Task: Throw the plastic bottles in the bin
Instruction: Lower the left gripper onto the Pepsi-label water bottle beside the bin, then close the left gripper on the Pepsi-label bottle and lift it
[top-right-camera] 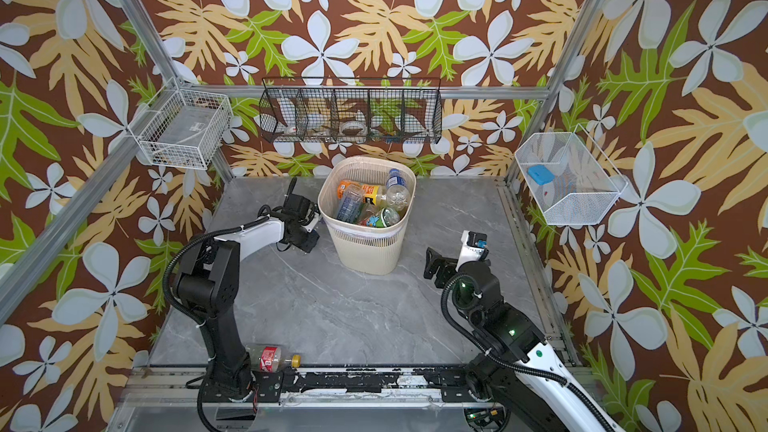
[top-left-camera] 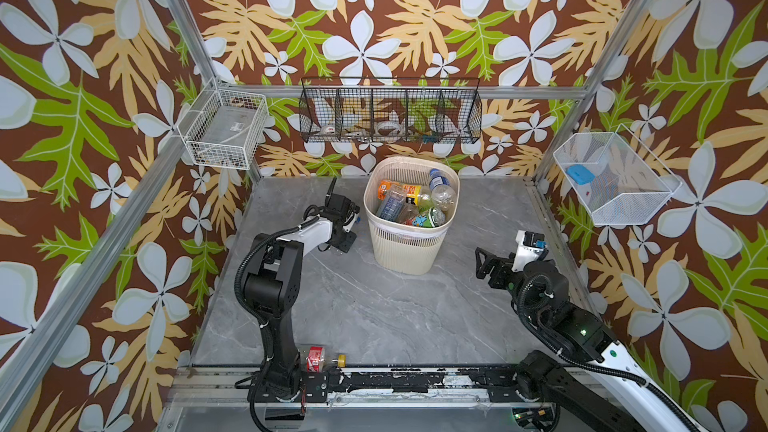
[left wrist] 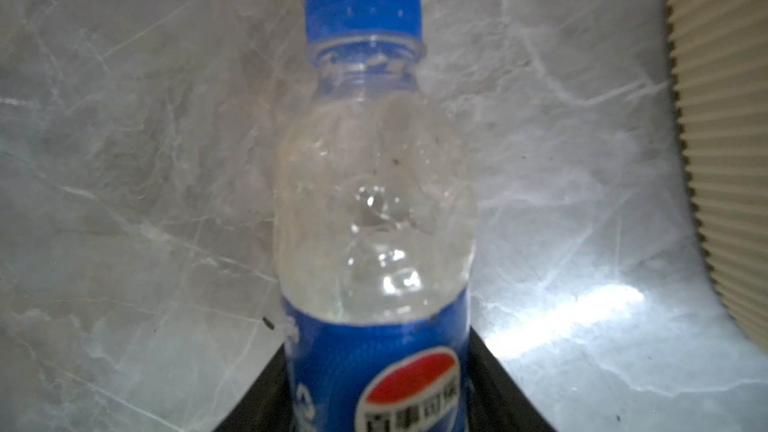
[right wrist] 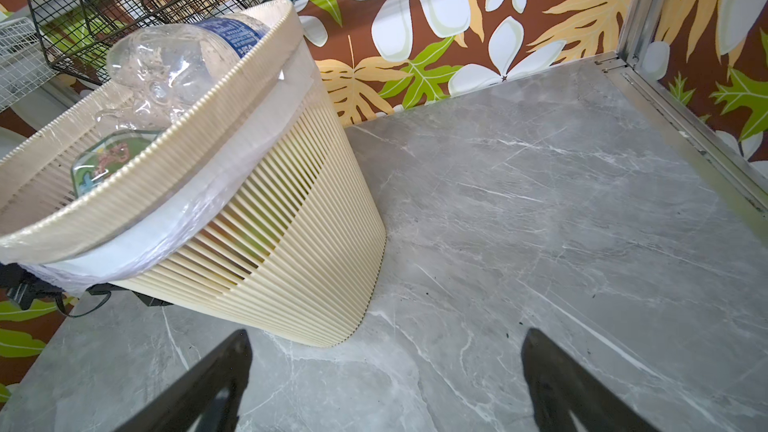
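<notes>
In the left wrist view a clear plastic bottle [left wrist: 374, 209] with a blue cap and a blue, red and white label sits between the black fingers of my left gripper [left wrist: 376, 351], which is closing on its labelled body. In both top views that gripper [top-left-camera: 347, 238] [top-right-camera: 305, 238] is low over the table just left of the cream bin [top-left-camera: 409, 251] [top-right-camera: 365, 251]. Several bottles fill the bin [right wrist: 291, 222]. Another bottle [top-left-camera: 318, 358] [top-right-camera: 270, 358], red-labelled with a yellow cap, lies at the table's front edge by the left arm's base. My right gripper [top-left-camera: 482, 259] [right wrist: 386, 338] is open and empty, right of the bin.
A black wire rack [top-left-camera: 390, 112] hangs on the back wall above the bin. White wire baskets hang on the left wall [top-left-camera: 224, 130] and the right wall [top-left-camera: 615, 180]. Grey marble table [top-left-camera: 374, 317] lies between the arms. The bin's ribbed wall [left wrist: 723, 118] stands close to the bottle between my left gripper's fingers.
</notes>
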Robot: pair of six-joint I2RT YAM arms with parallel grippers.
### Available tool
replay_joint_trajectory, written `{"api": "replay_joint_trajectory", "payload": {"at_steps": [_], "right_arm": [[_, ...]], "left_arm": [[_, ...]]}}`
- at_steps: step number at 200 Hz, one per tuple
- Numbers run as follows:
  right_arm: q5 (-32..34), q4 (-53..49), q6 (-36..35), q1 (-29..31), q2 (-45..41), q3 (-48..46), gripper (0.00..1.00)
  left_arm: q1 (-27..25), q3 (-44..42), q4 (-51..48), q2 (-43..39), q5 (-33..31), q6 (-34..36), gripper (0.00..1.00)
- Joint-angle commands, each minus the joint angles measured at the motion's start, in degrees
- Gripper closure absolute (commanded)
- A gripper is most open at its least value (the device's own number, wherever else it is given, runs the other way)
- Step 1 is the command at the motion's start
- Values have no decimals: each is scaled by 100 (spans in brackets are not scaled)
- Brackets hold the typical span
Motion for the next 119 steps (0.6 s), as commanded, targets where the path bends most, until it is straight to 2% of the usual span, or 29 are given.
{"api": "replay_joint_trajectory", "payload": {"at_steps": [1, 38, 67, 88, 119], "right_arm": [[82, 53, -33, 1, -43, 16, 0], [97, 53, 23, 6, -130, -33, 1], [99, 87, 41, 6, -163, -70, 1], [109, 71, 61, 6, -176, -65, 0], [146, 89, 89, 5, -207, -115, 0]], "left_arm": [[20, 40, -121, -187, 78, -160, 51], [14, -42, -252, -776, 70, -662, 56], [14, -411, 48, -1798, 44, -1307, 56], [25, -1058, 638, -2803, 169, -1928, 57], [29, -2432, 1888, -4432, 828, -2695, 58]]}}
